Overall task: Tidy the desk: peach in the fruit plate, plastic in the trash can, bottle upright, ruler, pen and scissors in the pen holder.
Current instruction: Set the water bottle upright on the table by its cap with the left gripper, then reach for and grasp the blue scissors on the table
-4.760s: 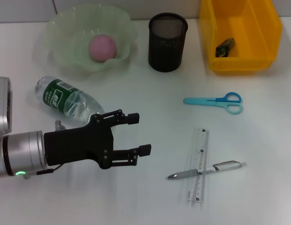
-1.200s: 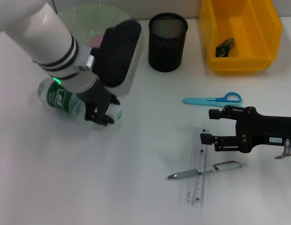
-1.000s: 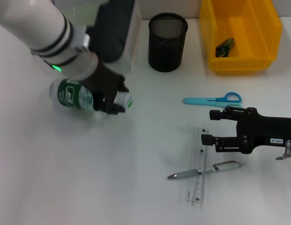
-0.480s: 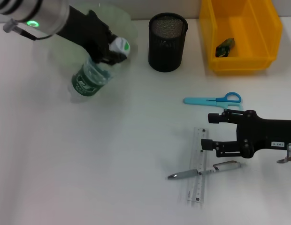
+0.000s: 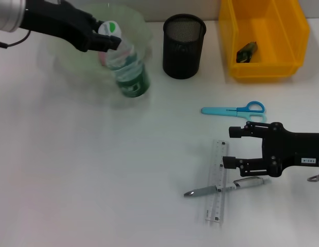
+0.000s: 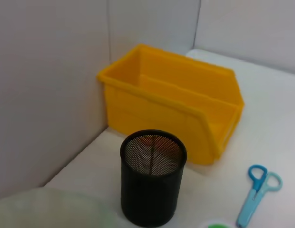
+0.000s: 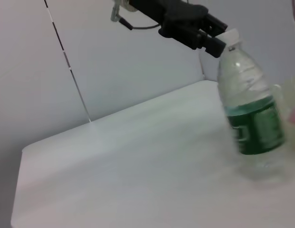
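White desk (image 5: 98,180), left claw (image 5: 105,35) gripping tilted bottle (image 5: 128,69), grey wall (image 7: 114,71)

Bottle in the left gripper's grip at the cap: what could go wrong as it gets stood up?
The left gripper holds the bottle only at the cap, leaning, so it may topple once released. Its base sits right against the fruit plate and could catch that rim. The right gripper, open above the ruler crossing the pen, might nudge both.
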